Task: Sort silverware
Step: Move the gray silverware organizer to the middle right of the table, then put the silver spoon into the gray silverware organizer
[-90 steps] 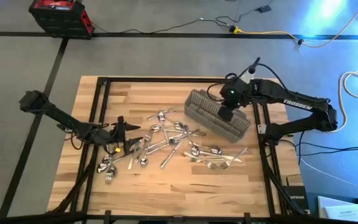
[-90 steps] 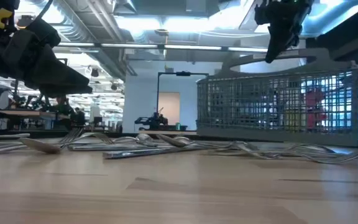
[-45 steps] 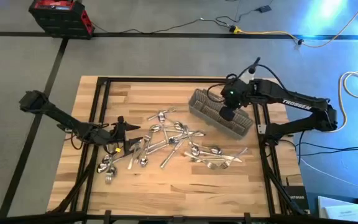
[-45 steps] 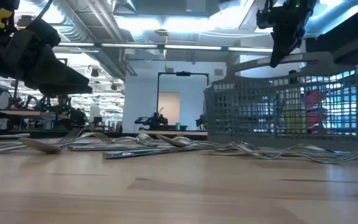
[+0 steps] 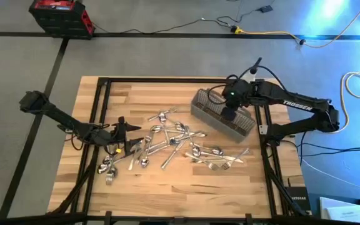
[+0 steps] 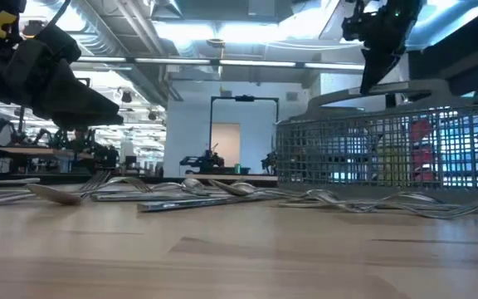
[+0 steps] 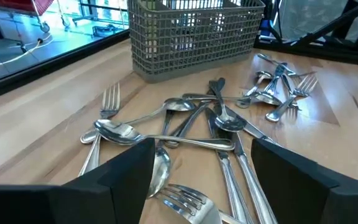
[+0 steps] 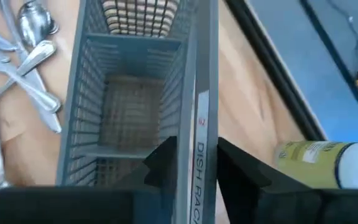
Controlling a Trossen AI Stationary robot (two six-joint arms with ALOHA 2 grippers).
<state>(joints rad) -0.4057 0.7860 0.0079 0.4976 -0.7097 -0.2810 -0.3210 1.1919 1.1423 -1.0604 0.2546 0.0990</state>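
Observation:
The silverware point(image 5: 174, 140), many shiny forks and spoons, lies scattered across the middle of the wooden table, also seen in the left wrist view point(image 7: 216, 124) and the low view point(image 6: 181, 191). The gray mesh basket point(image 5: 220, 115) stands nearly upright at the far right, with my right gripper point(image 5: 229, 113) shut on its handle from above. My left gripper point(image 5: 127, 134) hovers open over the left end of the silverware, nothing between its fingers point(image 7: 129, 168). My right gripper pinches the basket's flat gray handle strip point(image 8: 199, 134) between its two fingers point(image 8: 164, 158), coming from above and pointing down. The fingers lie across the strip, near its middle. The basket point(image 6: 388, 149) hangs nearly upright below them; whether its base is on the table I cannot tell.
A yellow and white roll-like thing point(image 8: 319, 163) lies beyond the basket by the table's back edge. Black frame rails point(image 5: 105, 112) run along the table's sides. Bare wood lies along the near edge point(image 5: 180, 187) and the far left.
My right gripper, still shut on the handle, has tipped the basket from slanting to nearly upright and drawn it a little toward the table's right edge.

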